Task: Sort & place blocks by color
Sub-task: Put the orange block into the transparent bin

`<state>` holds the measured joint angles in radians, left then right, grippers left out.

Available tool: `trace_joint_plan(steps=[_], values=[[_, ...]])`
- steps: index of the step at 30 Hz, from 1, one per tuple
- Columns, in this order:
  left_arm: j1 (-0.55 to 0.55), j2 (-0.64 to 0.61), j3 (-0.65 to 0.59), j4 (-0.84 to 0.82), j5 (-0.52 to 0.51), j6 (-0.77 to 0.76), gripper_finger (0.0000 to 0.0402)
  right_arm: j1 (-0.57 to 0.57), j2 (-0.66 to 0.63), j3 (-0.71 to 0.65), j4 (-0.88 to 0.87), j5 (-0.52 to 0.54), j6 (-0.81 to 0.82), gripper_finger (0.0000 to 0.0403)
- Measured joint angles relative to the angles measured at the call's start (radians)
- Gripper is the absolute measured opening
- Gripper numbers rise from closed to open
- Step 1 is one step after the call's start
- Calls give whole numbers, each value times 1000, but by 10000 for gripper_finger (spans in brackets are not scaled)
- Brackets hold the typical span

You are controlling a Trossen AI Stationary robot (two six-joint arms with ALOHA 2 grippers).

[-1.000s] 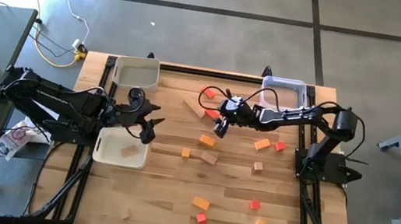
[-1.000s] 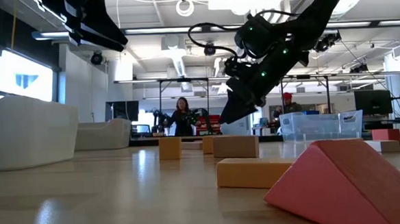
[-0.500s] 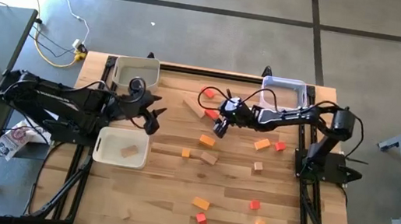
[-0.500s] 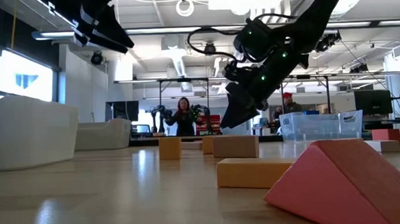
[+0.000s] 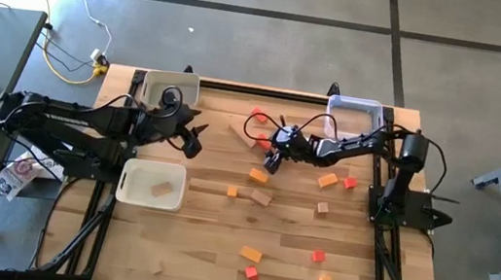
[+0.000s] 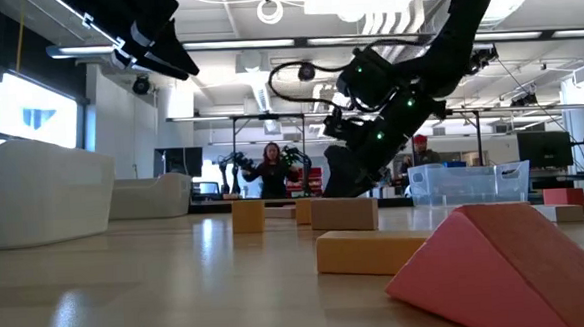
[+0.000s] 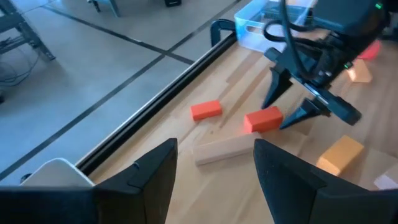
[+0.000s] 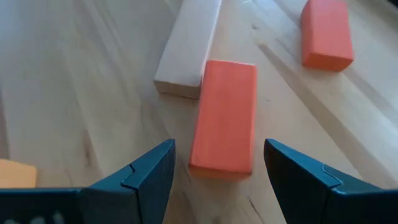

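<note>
Right gripper poised over a red block near the bench's far edge

The right gripper (image 8: 214, 180), fingers spread and empty, straddles the red block (image 8: 225, 116) beside the pale plank (image 8: 188, 46): light, rigid wood, best pinched across its narrow sides. The left gripper (image 5: 194, 139) waits released by the far-left bin (image 5: 153, 80).

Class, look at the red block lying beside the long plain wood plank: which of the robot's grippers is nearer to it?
Right. The open right gripper hangs just over the red block, fingers straddling it. The left gripper is farther off, near the bins at the table's left side.
</note>
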<state>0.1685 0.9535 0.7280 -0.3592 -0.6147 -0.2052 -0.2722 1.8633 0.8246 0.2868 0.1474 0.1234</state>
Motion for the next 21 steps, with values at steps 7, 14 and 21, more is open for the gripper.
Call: trace_joint_plan(steps=[7, 14, 21], values=[[52, 0, 0, -1, 0, 0, 197, 0, 24, 0, 33, 15, 10, 224], [87, 0, 0, -2, 1, 0, 197, -1, 24, 6, 34, 24, 10, 131], [91, 0, 0, -3, 32, 0, 197, 0, 23, 6, 38, 0, 8, 106]])
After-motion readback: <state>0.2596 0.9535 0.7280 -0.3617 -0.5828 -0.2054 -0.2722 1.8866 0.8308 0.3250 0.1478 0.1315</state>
